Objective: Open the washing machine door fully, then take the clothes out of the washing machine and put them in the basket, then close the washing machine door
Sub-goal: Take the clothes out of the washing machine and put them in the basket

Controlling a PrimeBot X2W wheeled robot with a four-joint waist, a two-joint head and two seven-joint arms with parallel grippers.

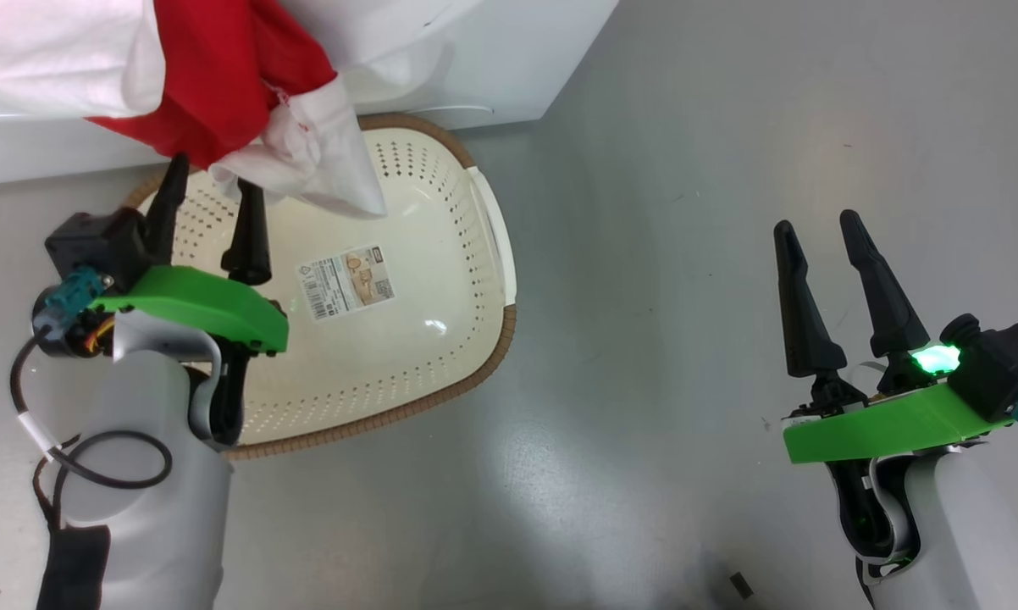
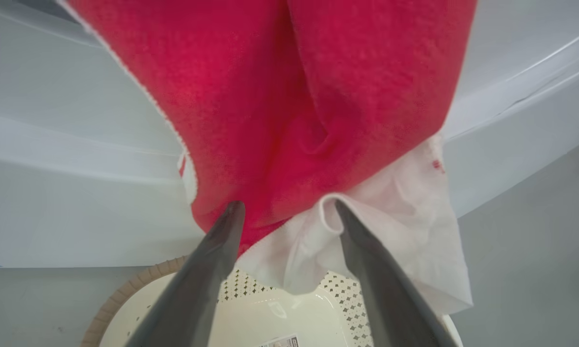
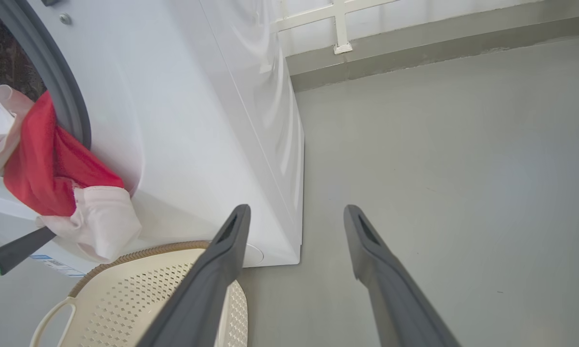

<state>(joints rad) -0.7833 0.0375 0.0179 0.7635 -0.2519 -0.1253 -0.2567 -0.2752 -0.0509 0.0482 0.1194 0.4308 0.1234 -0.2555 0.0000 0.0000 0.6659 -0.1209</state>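
The left gripper point(image 1: 213, 212), tapered dark fingers spread and clasping nothing, meets the hem of soft red and white clothes point(image 1: 229, 102) draped from the glossy white washing machine point(image 1: 492, 59) above the perforated cream basket point(image 1: 441, 356). The right gripper point(image 1: 816, 224), fingers parted and empty, hovers over smooth grey floor point(image 1: 644, 381).

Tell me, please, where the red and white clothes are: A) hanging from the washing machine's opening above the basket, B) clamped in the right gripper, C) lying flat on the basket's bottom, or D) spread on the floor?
A: the clothes drape out of the washing machine opening, their white end dangling over the basket, whose bottom shows its paper label.
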